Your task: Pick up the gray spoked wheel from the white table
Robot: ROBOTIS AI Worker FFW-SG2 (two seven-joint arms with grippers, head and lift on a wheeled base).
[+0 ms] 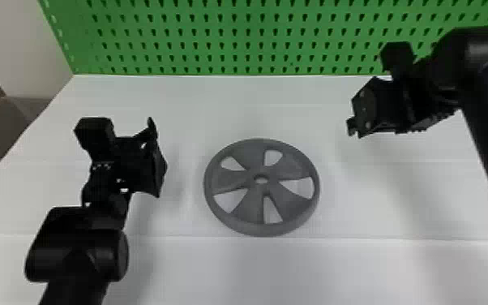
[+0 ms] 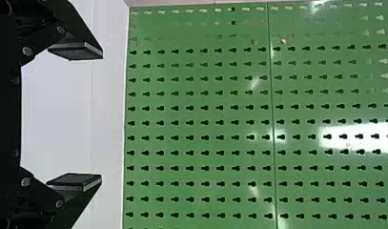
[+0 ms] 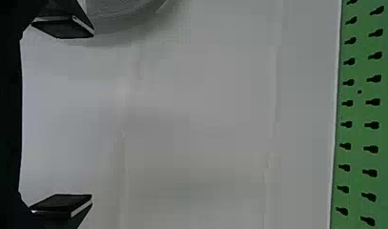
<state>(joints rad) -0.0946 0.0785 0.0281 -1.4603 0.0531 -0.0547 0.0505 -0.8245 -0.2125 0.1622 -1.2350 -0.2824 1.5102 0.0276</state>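
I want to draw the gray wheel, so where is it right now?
In the head view, the gray wheel lies flat on the white table, near the middle, between the left gripper and the right gripper.

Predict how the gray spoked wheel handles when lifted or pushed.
The gray spoked wheel probably lifts as one stiff piece: its rim looks even, with no sag. It may be light for its size, given the wide openings between spokes. Lying flat on the white table, it would likely slide if pushed, rolling only if stood on its round rim.
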